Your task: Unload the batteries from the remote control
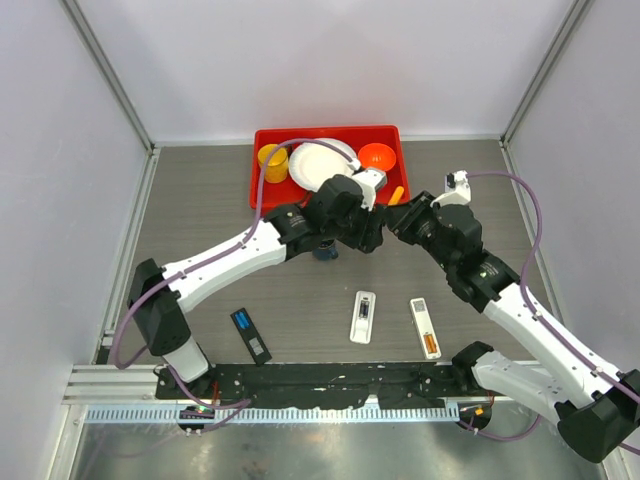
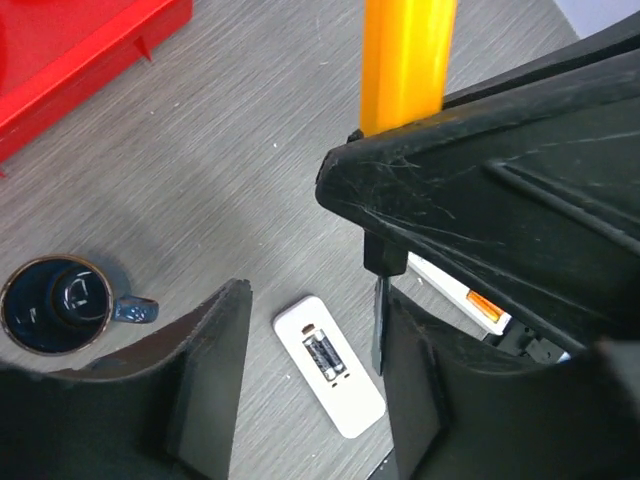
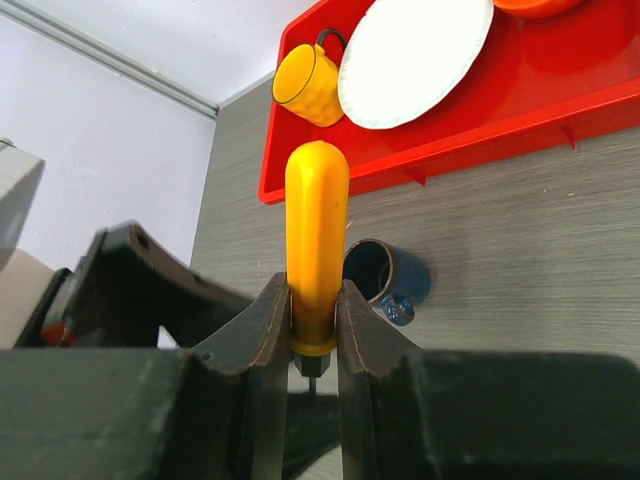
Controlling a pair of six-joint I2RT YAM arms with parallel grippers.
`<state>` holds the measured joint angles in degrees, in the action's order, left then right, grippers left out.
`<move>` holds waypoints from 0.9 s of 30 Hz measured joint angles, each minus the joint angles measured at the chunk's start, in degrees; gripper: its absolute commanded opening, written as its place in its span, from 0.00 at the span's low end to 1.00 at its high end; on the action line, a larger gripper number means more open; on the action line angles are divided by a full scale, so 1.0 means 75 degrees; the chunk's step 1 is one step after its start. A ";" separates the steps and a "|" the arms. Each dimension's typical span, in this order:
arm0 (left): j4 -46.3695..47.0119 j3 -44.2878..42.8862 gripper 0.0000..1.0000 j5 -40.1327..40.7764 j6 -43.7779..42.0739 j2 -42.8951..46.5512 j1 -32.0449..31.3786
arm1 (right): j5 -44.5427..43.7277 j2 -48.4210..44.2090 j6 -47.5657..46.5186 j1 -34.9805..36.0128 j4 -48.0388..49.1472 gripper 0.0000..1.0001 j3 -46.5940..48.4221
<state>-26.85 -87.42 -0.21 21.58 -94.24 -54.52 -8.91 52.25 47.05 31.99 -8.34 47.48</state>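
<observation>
Top external view: the left gripper (image 1: 368,236) and right gripper (image 1: 398,222) meet tip to tip, and the remote control (image 1: 364,316) lies on the table behind them, toward the bases.

Left wrist view: the left jaws stand apart. The batteries (image 2: 322,355) sit in the opened remote control below the gap.

Right wrist view: the right jaws are clamped on the screwdriver (image 3: 316,220) handle.

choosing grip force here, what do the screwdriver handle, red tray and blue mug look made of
screwdriver handle: probably smooth orange plastic, going by the even colour, soft sheen and rounded moulded end.
red tray: glossy moulded plastic by the look of it, with uniform colour and small ribs under the rim.
blue mug: likely glazed ceramic, since it is dark and shiny with a reflective inside.
</observation>
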 measured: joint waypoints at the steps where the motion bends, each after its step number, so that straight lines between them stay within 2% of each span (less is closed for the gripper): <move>1: 0.0009 0.0000 0.30 0.0017 -0.0012 -0.0044 0.0000 | 0.0006 -0.0003 0.0015 0.0003 0.0000 0.01 0.0000; 2: 0.0070 0.0000 0.22 -0.0073 -0.0026 -0.0105 0.0000 | -0.0003 -0.0006 0.0017 0.0000 0.0003 0.01 0.0000; 3: 0.0108 -0.0023 0.07 -0.0105 -0.0003 -0.0134 -0.0003 | -0.0003 0.0000 0.0015 0.0003 -0.0003 0.01 0.0000; 4: 0.0152 -0.0041 0.01 -0.0122 0.0000 -0.0157 -0.0070 | 0.0009 0.0017 0.0029 -0.0012 -0.0026 0.01 0.0000; 9: 0.0242 -0.0055 0.00 -0.0122 0.0000 -0.0163 -0.0157 | 0.0012 0.0000 0.0029 -0.0026 -0.0020 0.03 0.0000; 12: 0.0265 -0.0029 0.00 -0.0134 0.0058 -0.0134 -0.0134 | 0.0117 -0.0006 -0.0087 -0.0041 0.0035 0.21 -0.0003; 14: 0.0382 0.0117 0.00 -0.0271 0.0143 -0.0032 -0.0064 | 0.0224 -0.0006 -0.0169 -0.0047 0.0099 0.38 -0.0006; 15: 0.0452 0.0216 0.00 -0.0399 0.0233 0.0041 -0.0003 | 0.0306 -0.0003 -0.0219 -0.0044 0.0131 0.52 -0.0006; 17: 0.0606 0.0560 0.00 -0.0627 0.0388 0.0242 0.0277 | 0.0446 -0.0006 -0.0338 -0.0035 0.0134 0.67 -0.0006; 18: 0.0664 0.0761 0.00 -0.0761 0.0507 0.0341 0.0527 | 0.0498 -0.0006 -0.0402 -0.0035 0.0131 0.83 -0.0006; 19: 0.0752 0.0985 0.00 -0.0871 0.0647 0.0425 0.0828 | 0.0545 0.0003 -0.0463 -0.0038 0.0122 0.89 -0.0006; 21: 0.0898 0.1413 0.00 -0.1046 0.0892 0.0577 0.1381 | 0.0615 0.0017 -0.0560 -0.0050 0.0070 0.97 -0.0006; 23: 0.1023 0.1888 0.00 -0.1259 0.1131 0.0766 0.1941 | 0.0729 0.0023 -0.0705 -0.0079 0.0023 0.99 -0.0006; 27: 0.1078 0.2544 0.00 -0.1766 0.1384 0.1244 0.2515 | 0.1040 -0.0041 -0.1075 -0.0122 0.0032 1.00 -0.0006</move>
<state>-18.76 -68.34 -13.45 31.97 -84.90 -35.66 -1.10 51.94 38.98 31.07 -8.10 47.44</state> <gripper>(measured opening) 0.027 0.994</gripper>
